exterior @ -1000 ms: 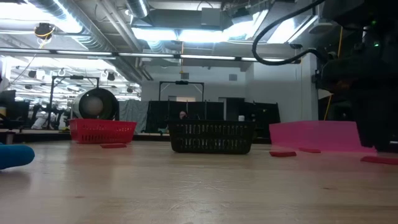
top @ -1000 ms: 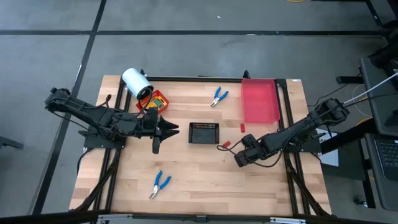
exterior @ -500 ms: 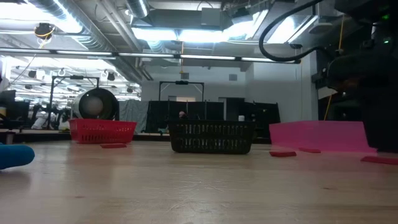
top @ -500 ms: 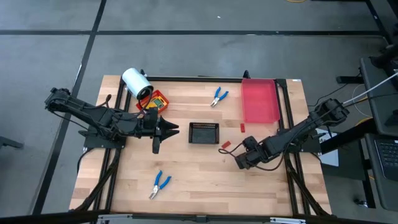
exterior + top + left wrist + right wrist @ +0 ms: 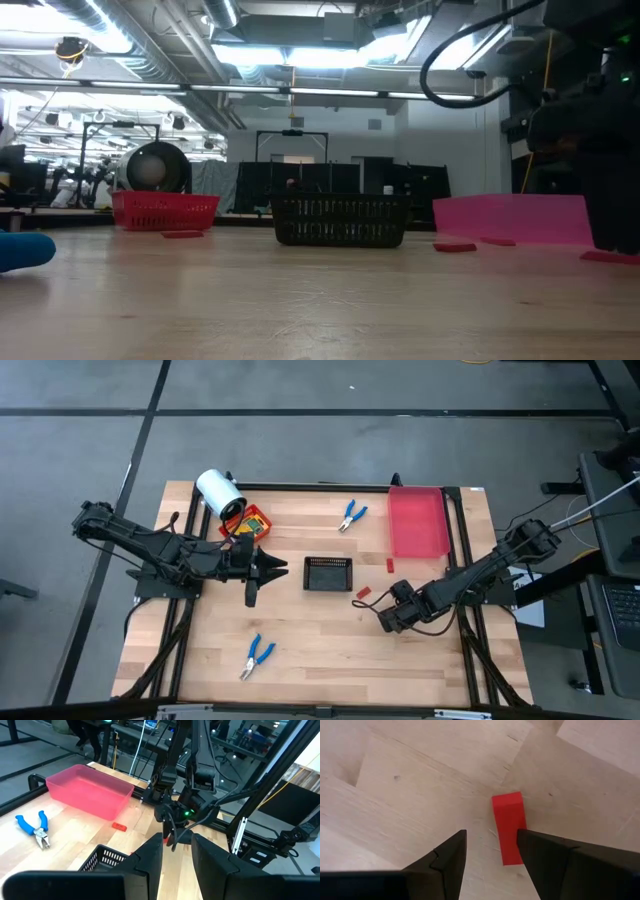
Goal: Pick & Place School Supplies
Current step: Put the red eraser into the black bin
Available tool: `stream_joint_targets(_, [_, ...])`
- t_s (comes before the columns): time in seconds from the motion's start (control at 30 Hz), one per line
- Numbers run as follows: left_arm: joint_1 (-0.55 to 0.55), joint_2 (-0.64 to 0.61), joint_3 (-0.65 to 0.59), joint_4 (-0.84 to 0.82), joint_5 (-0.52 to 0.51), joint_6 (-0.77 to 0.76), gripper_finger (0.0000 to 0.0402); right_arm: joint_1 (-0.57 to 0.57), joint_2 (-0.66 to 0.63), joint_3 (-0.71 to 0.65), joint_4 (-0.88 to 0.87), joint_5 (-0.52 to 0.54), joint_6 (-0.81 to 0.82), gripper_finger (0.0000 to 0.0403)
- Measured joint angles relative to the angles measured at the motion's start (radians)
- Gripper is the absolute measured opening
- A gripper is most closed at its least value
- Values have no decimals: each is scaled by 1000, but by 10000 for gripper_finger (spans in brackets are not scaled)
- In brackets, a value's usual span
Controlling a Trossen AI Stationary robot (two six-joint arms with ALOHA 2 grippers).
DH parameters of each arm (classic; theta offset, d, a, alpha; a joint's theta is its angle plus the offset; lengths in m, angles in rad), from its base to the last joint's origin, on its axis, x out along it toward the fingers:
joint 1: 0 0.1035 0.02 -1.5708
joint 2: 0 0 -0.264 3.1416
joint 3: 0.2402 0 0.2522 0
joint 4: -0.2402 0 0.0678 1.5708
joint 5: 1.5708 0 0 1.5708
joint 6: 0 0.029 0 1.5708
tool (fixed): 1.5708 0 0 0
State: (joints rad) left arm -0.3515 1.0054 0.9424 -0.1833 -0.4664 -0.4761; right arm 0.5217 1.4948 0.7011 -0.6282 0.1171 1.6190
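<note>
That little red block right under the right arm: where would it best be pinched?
Probably across its two long sides, near the middle, coming straight down. The red block lies flat on the table, narrow and oblong, so only its short width fits between the fingers. The right end effector is open above it, though the block sits toward one finger, so a small sideways shift looks needed.

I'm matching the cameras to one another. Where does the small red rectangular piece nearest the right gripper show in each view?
High view: hidden under the right gripper.
Low view: cannot tell which red piece it is.
Left wrist view: between that arm's own fingers, partly hidden by the right gripper.
Right wrist view: centre, between the open fingers.
Shared landmark: black mesh basket.
</note>
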Motion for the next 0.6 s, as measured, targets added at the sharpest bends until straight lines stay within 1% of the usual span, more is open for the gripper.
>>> stream_joint_targets(0.37, [0,0,0,7,0,0,100,-1,5,-10,-59,6,-25,181])
stream_joint_targets(0.6, [0,0,0,8,0,-4,100,0,-1,-48,-18,-6,-15,181])
